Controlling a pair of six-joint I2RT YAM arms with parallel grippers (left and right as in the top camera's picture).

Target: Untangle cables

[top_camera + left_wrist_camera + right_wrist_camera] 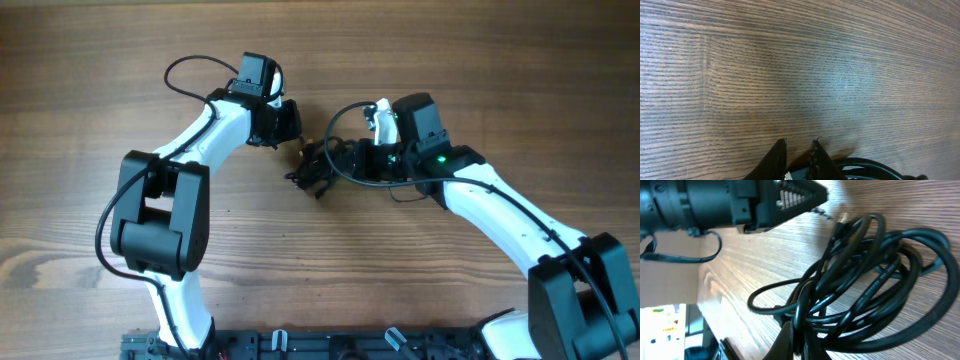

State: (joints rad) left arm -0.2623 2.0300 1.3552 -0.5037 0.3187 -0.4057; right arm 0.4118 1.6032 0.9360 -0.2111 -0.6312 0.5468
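The wood-grain surface (100, 60) fills every view, and on it the two white and black arms reach in from the near edge, the left arm (215, 130) bending in toward the middle and the right arm (500, 205) stretching in from the other side. Between their ends lie the cables (325, 165), a knotted bundle of thin black cords near the middle of the surface (the big loop arching up beside it is the right arm's own cable). The right tool (796, 341) sits at the bundle's edge, its fingers pressed together on a strand of the cables where several loops cross. The left tool (799, 152) points down just beside the bundle, its fingertips close together with only a slim gap; a small pale bit shows between them at the frame's lower edge, but I cannot tell whether anything is pinched. A small gold-coloured plug tip (842, 219) pokes out of the tangle, near the left tool's nose.
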